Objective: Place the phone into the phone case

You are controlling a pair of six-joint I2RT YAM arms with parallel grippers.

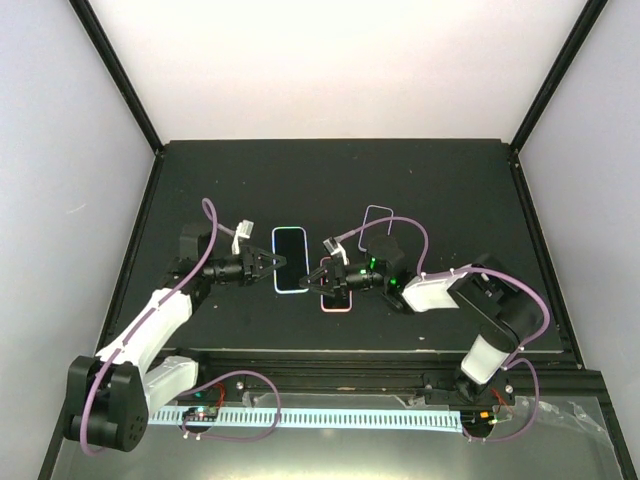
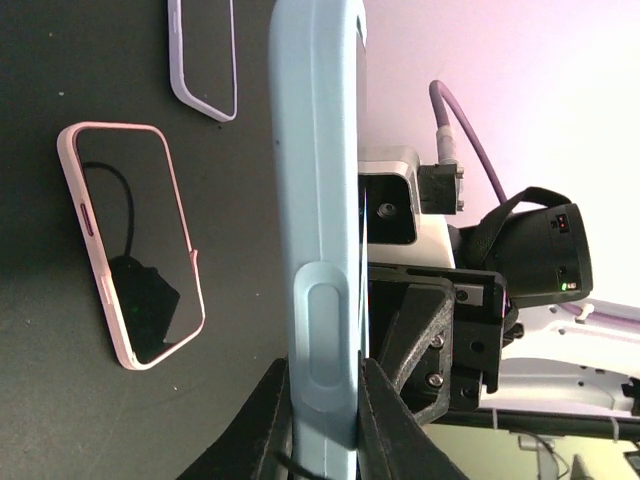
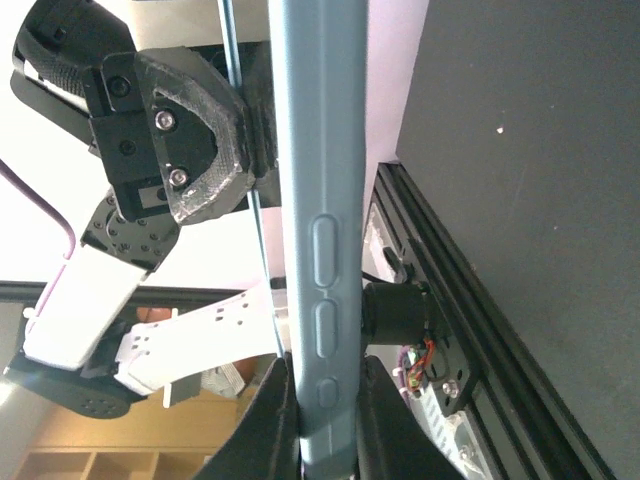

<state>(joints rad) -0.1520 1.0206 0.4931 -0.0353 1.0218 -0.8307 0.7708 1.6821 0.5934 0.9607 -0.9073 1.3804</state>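
Note:
A light blue phone case (image 1: 289,260) with a dark panel inside is held between both grippers by its two long edges. My left gripper (image 1: 272,262) is shut on its left edge, which fills the left wrist view (image 2: 315,150) between the fingertips of that gripper (image 2: 325,375). My right gripper (image 1: 318,277) is shut on the opposite edge, the one with buttons (image 3: 315,150), its fingertips on either side of that gripper's midpoint (image 3: 325,375). A pink-rimmed phone (image 2: 135,250) lies flat on the mat, partly under the right gripper (image 1: 338,303).
An empty lilac case (image 1: 378,218) lies on the black mat behind the right gripper and shows at the top of the left wrist view (image 2: 205,55). Black frame rails border the mat. Purple cables loop over both arms.

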